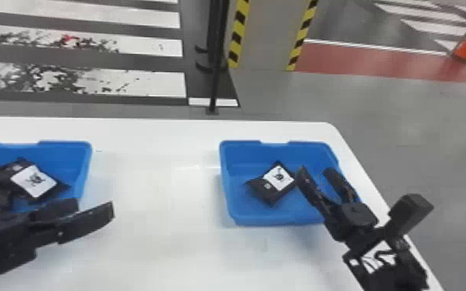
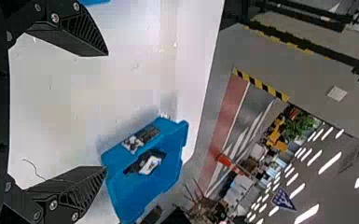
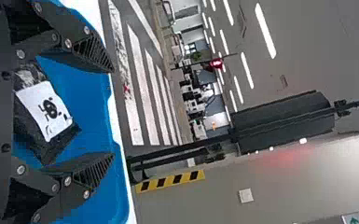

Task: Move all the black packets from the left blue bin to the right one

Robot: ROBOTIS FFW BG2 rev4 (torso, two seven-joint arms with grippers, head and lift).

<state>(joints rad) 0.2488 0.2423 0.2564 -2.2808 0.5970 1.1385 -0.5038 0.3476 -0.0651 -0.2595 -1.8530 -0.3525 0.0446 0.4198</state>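
Striped floor behind; white table in front, a blue bin at each side. Progress looks partial: one black packet, label up, lies in the right blue bin; counts as done if it came from the other side, which can't be confirmed here. Left blue bin is unfinished; at least one labelled packet lies in it, tilted a bit; dark shapes next to that one may be further packets or arm parts, cannot tell, so exact number left unknown.

Right gripper is over the right bin, jaws spread apart, nothing clenched; the right wrist view has the bin's packet near the palm, label visible, no grip on it. Left gripper is by the near side of the left bin, jaws parted wide, no packet between them.

Judgement: transfer is underway, task not complete; next would be a pick from the left bin, likely by the left arm since it sits closer; then a carry across the middle of the table, maybe with a handover; soft-looking packets could slip or fold if caught by a corner; final check needs a look under the left arm.
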